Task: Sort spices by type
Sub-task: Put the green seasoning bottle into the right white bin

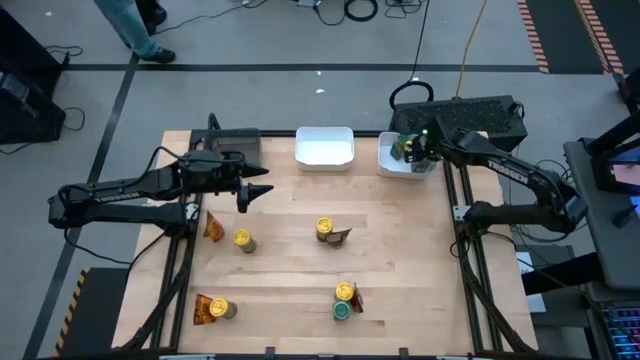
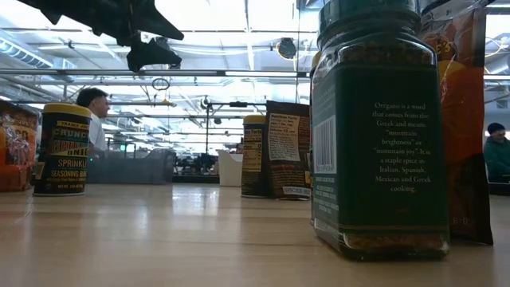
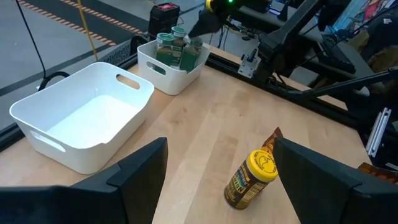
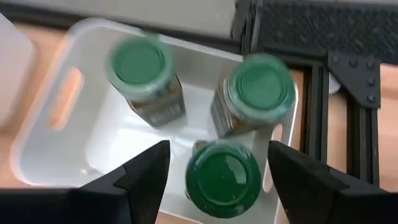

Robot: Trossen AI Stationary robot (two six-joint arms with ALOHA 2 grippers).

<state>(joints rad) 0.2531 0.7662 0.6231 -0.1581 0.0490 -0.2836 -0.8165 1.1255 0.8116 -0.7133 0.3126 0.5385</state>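
My right gripper is open above the right white tray. Its fingers stand on either side of one green-lidded jar without touching it. Two more green-lidded jars stand upright in that tray. My left gripper is open and hovers over the table's far left part, near the grey tray. On the table stand several yellow-lidded jars and one green-lidded jar. Orange-brown packets lie beside the jars or lean on them.
A white tray sits at the far edge between the grey tray and the right one. The middle of the wooden table holds a yellow-lidded jar and a packet. In the low view the green jar stands close to the near edge. People show in the room behind.
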